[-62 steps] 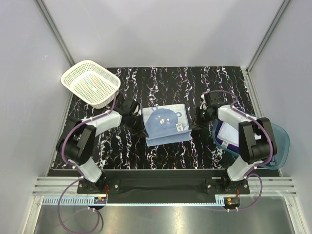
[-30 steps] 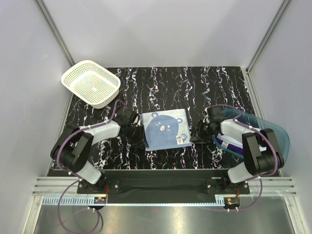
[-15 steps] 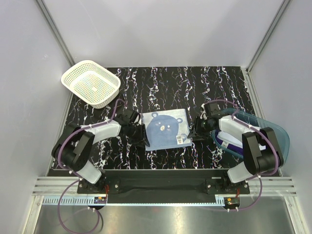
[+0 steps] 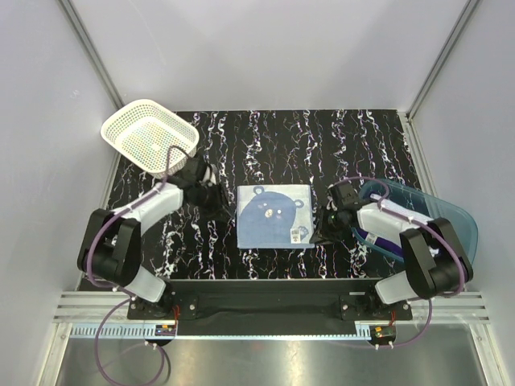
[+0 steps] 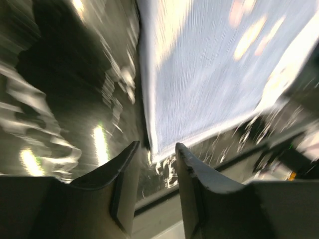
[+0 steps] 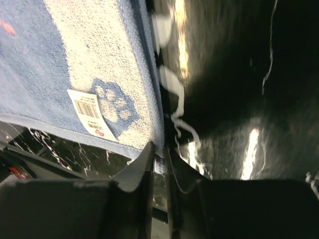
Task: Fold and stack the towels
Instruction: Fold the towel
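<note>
The light blue towel [image 4: 273, 213] with the bear-face print lies folded flat at the table's middle. My left gripper [image 4: 222, 207] is open and empty just off its left edge. In the left wrist view the gripper [image 5: 157, 147] has a clear gap between its fingers, with the towel [image 5: 214, 64] beyond the tips. My right gripper [image 4: 321, 229] is at the towel's near right corner. In the right wrist view the gripper [image 6: 159, 148] is just opening at the towel's [image 6: 75, 59] edge. A deep purple towel [image 4: 392, 241] shows in the tub under the right arm. The white towel is partly hidden.
A translucent blue tub [image 4: 451, 221] stands at the right edge, tilted behind the right arm. A white lattice basket [image 4: 149, 137] sits at the far left corner. A white barcode label [image 6: 92, 114] lies on the towel near the right gripper. The table is black with white marbling.
The towel has been laid down flat and squared. My left gripper has let go and pulled back up and left. My right gripper has slid down to the near right corner.
</note>
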Available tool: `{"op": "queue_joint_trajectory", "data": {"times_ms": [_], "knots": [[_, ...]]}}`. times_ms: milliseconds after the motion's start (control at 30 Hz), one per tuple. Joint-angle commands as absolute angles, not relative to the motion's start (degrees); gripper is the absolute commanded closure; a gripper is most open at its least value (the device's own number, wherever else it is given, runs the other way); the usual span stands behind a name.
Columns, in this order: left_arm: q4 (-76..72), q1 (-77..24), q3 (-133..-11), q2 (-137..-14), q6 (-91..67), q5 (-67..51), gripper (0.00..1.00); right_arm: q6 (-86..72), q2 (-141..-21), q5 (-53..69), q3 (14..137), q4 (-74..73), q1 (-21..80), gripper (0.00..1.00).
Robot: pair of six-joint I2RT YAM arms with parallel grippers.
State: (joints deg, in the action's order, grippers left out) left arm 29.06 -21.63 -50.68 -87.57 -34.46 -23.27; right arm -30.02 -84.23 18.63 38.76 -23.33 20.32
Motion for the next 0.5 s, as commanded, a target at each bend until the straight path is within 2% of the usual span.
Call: {"op": "queue_joint_trajectory", "data": {"times_ms": [0,133,200,233,267,367,467], "knots": [[31.4,-17.2,-59.1,-84.8,-28.9,-21.2,0.58,-34.3,-79.6,15.0,35.8,-23.6,21.4,0.65],[27.8,-17.1,-65.0,-89.5,-28.3,-25.0,0.57,-34.6,-77.0,9.7,40.1,-28.6,21.4,0.51],[22.9,-17.1,-66.3,-93.6,-29.6,-27.9,0.57,-32.5,-77.8,7.3,46.6,-31.6,21.2,0.50],[21.4,-17.1,-67.7,-95.0,-30.0,-31.1,0.58,-31.6,-79.3,6.9,48.8,-31.9,21.3,0.53],[18.2,-17.1,-68.4,-96.7,-30.4,-32.3,0.58,-30.5,-80.4,6.9,53.2,-31.8,21.2,0.61],[14.5,-17.2,-70.8,-102.3,-31.8,-35.6,0.60,-25.9,-87.2,8.2,61.5,-29.8,20.7,0.78],[11.8,-17.2,-72.6,-107.1,-32.6,-37.2,0.60,-21.8,-95.8,10.2,69.0,-29.3,20.2,0.85]]}}
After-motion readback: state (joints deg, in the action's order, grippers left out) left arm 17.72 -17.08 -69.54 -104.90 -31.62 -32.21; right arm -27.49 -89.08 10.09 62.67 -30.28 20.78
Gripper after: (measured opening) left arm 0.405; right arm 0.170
